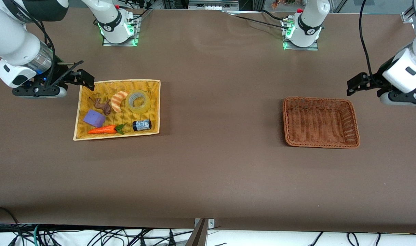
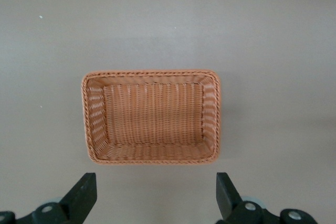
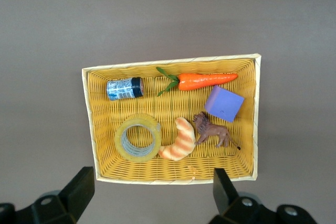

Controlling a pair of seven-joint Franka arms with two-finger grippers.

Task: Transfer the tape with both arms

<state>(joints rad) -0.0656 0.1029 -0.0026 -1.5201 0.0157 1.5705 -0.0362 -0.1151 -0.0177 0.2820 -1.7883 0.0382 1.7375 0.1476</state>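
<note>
You're at the first step, nothing grasped: both arms' jaws stand released, and the right gripper point(image 1: 86, 82) must next drop over the tape point(image 1: 138, 101), lying in the yellow tray point(image 1: 78, 112) just ahead of its jaws, while the left gripper point(image 1: 354, 85) waits beside the brown basket point(image 1: 354, 120).

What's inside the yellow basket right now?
In the yellow basket: tape, croissant, toy lion, purple block, carrot, small black cylinder. Nothing is stacked; only the weave beneath each item is hidden.

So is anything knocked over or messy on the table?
Nothing stands out. The tape, croissant, carrot and other bits all sit inside the yellow tray. The brown basket holds nothing.
</note>
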